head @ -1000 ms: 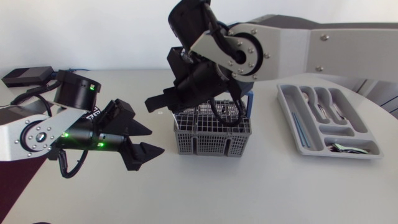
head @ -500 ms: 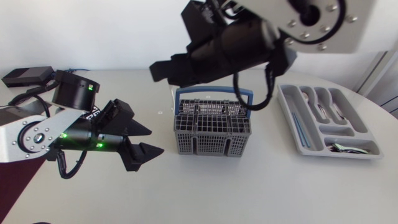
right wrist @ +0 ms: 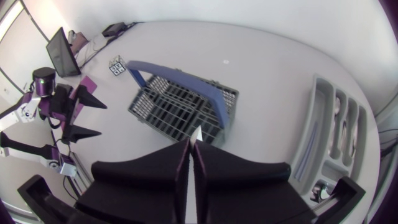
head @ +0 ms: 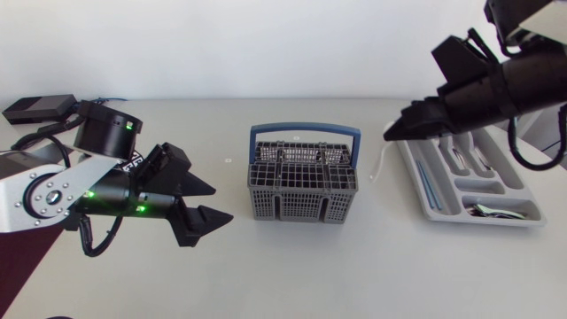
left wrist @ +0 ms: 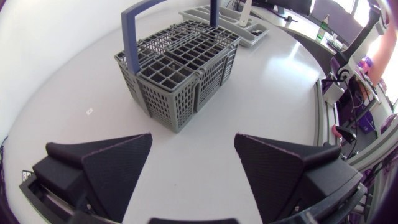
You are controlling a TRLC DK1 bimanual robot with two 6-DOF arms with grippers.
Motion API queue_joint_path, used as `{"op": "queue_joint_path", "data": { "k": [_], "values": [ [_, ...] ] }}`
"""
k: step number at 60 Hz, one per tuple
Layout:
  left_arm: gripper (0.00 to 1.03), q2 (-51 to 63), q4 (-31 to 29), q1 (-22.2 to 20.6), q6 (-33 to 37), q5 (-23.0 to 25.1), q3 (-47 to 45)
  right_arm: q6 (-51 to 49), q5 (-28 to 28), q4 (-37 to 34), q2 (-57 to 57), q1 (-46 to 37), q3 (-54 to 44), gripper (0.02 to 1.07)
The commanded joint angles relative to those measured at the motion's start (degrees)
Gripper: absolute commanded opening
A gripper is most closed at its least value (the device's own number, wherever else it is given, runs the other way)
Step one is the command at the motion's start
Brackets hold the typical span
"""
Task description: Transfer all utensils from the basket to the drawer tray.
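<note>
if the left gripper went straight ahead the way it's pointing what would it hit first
Probably the grey basket, which sits ahead of the open left gripper with only bare table between them; it looks slightly off-centre, so a corner may touch first.

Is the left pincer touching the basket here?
Apart. The left wrist view shows bare table between the open left pincer and the basket, at its near corner.
</note>
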Motion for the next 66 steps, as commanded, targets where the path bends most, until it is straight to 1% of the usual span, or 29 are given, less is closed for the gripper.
{"op": "queue_joint_path", "data": {
  "k": [1,8,10,13,19,23,29,33,37,45,50,54,55,57,60,66],
  "values": [
    [0.92,-1.2,-0.9,-0.8,0.9,0.3,-0.2,-6.1,-0.2,-1.9,-2.0,-4.9,-3.3,0.08],
    [0.92,-1.8,-1.6,-1.1,0.5,0.3,0.1,-12.0,1.7,-1.9,-3.9,-13.0,-6.5,0.08],
    [0.92,-2.0,-1.8,-1.1,0.5,0.3,0.1,-13.6,2.9,-1.9,-4.1,-14.7,-7.2,0.08],
    [0.92,-2.6,-2.3,-1.1,0.5,0.2,0.1,-16.7,6.7,-0.4,-4.3,-17.9,-8.8,0.08],
    [0.92,-3.4,-3.1,-1.0,0.5,0.2,0.2,-22.1,11.8,5.8,-3.8,-24.5,-12.4,0.08],
    [0.92,-3.9,-3.3,-1.0,0.5,0.2,0.2,-25.1,14.6,11.9,-2.3,-29.1,-14.5,0.08],
    [0.92,-4.3,-3.8,-1.1,0.5,0.1,0.3,-30.5,16.6,19.8,1.9,-35.5,-16.5,0.08],
    [0.92,-4.5,-3.9,-1.1,0.5,0.1,0.3,-32.8,16.8,22.9,5.1,-38.5,-16.9,0.08],
    [0.92,-4.5,-4.0,-1.4,0.3,0.1,0.4,-34.7,17.4,25.7,8.0,-40.5,-17.2,0.08],
    [0.92,-4.7,-4.5,-1.8,0.1,-0.1,0.9,-37.9,19.7,33.3,12.5,-42.8,-18.7,0.08],
    [0.92,-4.7,-4.7,-1.9,-0.1,-0.2,1.1,-39.1,20.9,36.6,15.3,-43.6,-19.2,0.08],
    [0.92,-4.7,-4.9,-1.9,-0.1,-0.3,1.1,-40.5,21.9,40.6,16.7,-43.6,-21.1,0.08],
    [0.92,-4.7,-4.9,-1.9,-0.1,-0.4,1.1,-41.1,22.0,41.7,17.0,-43.6,-21.9,0.09],
    [0.92,-4.7,-4.9,-2.0,-0.2,-0.4,1.1,-41.3,22.5,43.2,17.7,-43.2,-22.8,0.15],
    [0.92,-4.7,-4.9,-2.2,-0.3,-0.8,1.2,-41.5,23.0,43.8,18.5,-42.8,-23.4,0.22],
    [0.92,-4.7,-4.9,-2.3,-0.4,-0.9,1.1,-41.3,23.0,43.7,18.7,-42.0,-24.8,0.23]
  ]
}}
